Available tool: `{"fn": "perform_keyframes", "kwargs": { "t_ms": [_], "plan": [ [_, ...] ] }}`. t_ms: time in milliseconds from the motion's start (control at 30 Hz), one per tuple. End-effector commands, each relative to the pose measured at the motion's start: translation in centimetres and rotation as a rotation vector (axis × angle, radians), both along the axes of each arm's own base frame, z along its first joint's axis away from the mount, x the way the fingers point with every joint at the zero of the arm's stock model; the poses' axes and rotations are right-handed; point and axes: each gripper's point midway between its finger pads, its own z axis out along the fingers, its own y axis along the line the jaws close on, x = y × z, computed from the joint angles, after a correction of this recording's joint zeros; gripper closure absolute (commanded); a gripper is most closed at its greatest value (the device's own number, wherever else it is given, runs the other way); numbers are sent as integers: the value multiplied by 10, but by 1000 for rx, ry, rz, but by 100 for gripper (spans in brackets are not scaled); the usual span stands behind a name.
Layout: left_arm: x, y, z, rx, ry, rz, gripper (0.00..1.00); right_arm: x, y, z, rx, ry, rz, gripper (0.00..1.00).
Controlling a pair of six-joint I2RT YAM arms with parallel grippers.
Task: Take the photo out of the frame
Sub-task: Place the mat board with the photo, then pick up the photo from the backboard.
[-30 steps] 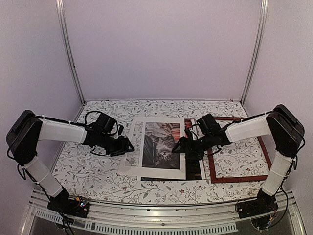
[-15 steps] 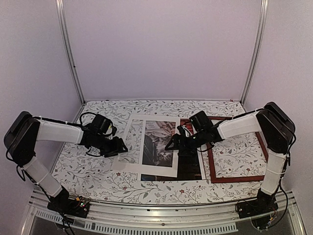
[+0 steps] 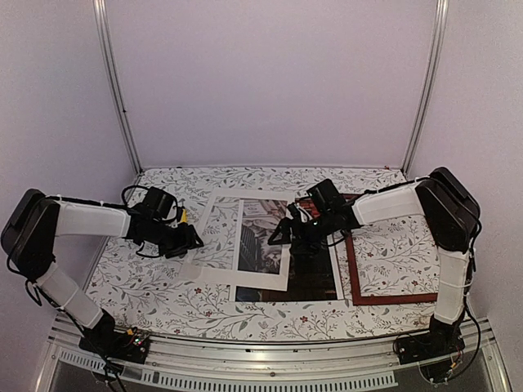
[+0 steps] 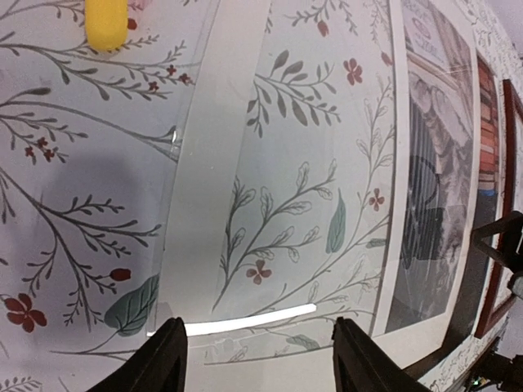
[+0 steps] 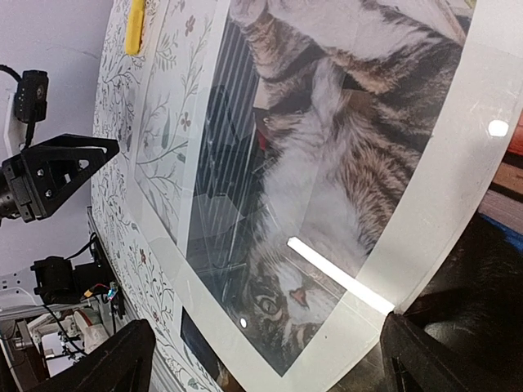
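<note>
The photo (image 3: 315, 273), a tabby cat print with a white border, lies flat mid-table, left of the dark reddish-brown frame (image 3: 392, 298). A white-bordered glossy clear sheet (image 3: 214, 245) lies over the photo's left part. Through it I see the cat (image 5: 327, 180) and, further left, the floral cloth. My left gripper (image 3: 189, 241) stands open low over the sheet's left edge, with the sheet flat below its fingers (image 4: 167, 359). My right gripper (image 3: 282, 233) is open wide above the sheet's right part, over the cat's face.
A small yellow object (image 3: 184, 216) lies on the floral cloth just beyond the left gripper. The frame's inside shows bare cloth (image 3: 392, 253). Walls and metal posts close in the table at the back and sides.
The clear sheet has slid left, baring more of the photo's dark right part. Both grippers moved left with it, still open.
</note>
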Motion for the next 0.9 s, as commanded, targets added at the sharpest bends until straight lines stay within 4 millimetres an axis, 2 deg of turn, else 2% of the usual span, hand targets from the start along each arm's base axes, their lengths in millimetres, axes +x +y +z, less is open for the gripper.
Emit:
{"fn": "perform_keyframes", "kwargs": {
  "t_ms": [0, 133, 333, 500, 600, 867],
  "plan": [
    [5, -3, 13, -38, -41, -19, 38, -3, -7, -9, -70, 2, 9, 1],
    [7, -21, 28, -92, -77, -82, 38, -6, -20, 6, -81, -27, -10, 1],
    [3, -66, 47, -149, -100, -208, 38, -20, -57, 20, -100, -34, -75, 1],
    [-11, -105, 44, -170, -74, -306, 38, -39, -83, 19, -119, -11, -113, 1],
    [-19, -120, 39, -188, -53, -341, 38, -51, -96, 15, -131, 10, -128, 1],
    [-30, -135, 27, -200, -17, -384, 38, -81, -118, 15, -141, 60, -149, 1]
  ]
}}
